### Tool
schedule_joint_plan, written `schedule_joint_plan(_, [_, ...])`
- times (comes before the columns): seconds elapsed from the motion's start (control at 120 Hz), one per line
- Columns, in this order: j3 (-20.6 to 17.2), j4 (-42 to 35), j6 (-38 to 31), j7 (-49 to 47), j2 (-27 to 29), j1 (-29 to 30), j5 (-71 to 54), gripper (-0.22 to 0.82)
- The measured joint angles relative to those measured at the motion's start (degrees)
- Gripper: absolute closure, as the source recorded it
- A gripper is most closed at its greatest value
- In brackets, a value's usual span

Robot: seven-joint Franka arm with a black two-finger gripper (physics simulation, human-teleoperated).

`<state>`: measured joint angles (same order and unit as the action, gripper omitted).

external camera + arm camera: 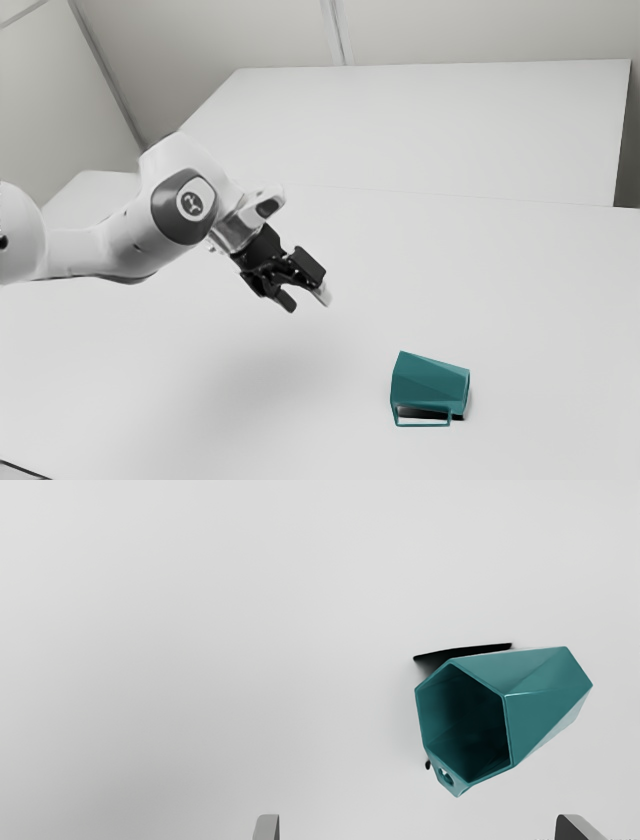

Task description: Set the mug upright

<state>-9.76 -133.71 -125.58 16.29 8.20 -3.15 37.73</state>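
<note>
My gripper (pixel 307 301) hangs above the table in the exterior view, up and to that view's left of the mug, with a wide space between them. A teal faceted mug (pixel 430 387) lies on its side on the table, its handle low on the side toward the exterior camera. In the wrist view the open mouth of the mug (pixel 542 695) faces my hand's side, with the handle partly hidden beneath the rim. The gripper (pixel 417 825) is open, its two fingertips far apart and nothing held between them.
The white table (pixel 250 400) spreads under the arm and around the mug. Beyond it in the exterior view stands a pale raised panel or surface (pixel 430 130), with walls behind. A dark-edged corner of something shows at the exterior view's lower left.
</note>
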Motion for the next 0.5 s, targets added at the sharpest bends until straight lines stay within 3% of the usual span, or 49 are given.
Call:
schedule_joint_plan(0.358, [-7.80, -5.44, -9.64, 3.73, -2.85, -0.06, 14.95, 0.00])
schedule_joint_plan(0.5, [-8.74, -5.26, -10.64, 8.99, -5.40, -0.53, 22.38, 0.00])
